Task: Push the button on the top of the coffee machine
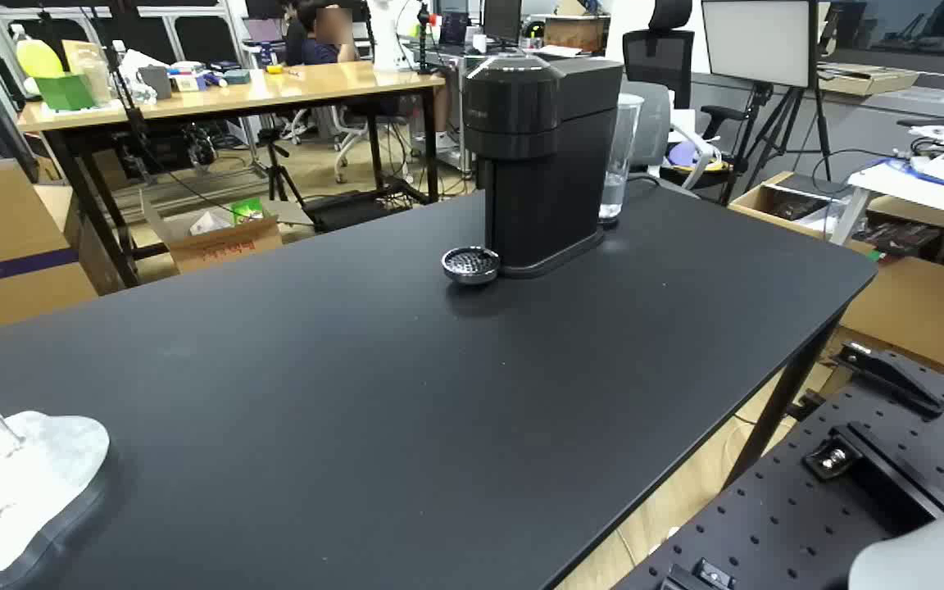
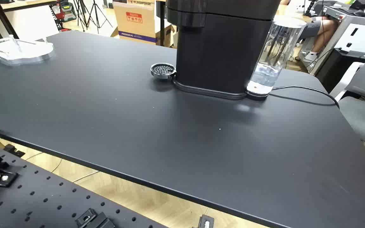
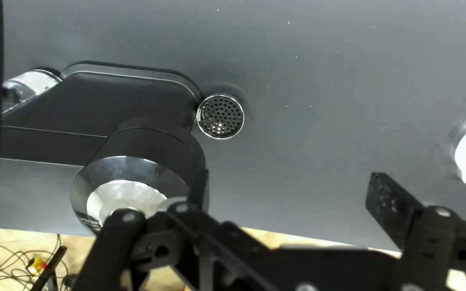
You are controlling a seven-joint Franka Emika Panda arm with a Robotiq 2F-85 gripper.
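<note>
The tall black coffee machine (image 1: pixel 554 164) stands upright on the black table, and it also shows in an exterior view (image 2: pixel 220 53) with its top cut off. In the wrist view the coffee machine (image 3: pixel 144 101) is at the left, seen from above. Its shiny round top (image 3: pixel 128 194) is partly hidden behind the gripper's left finger linkage, and a button cannot be made out clearly. The round drip tray (image 3: pixel 221 116) sits at its base. My gripper (image 3: pixel 289 178) is open and empty, its left finger overlapping the machine's head in view. The gripper is out of both exterior views.
The clear water tank (image 2: pixel 268 63) stands behind the machine, with a black cable (image 2: pixel 303 88) running from it. A white irregular plate with pegs (image 1: pixel 29 467) lies on the black table (image 1: pixel 341 393). A perforated mounting plate (image 2: pixel 52 196) is beside the table edge.
</note>
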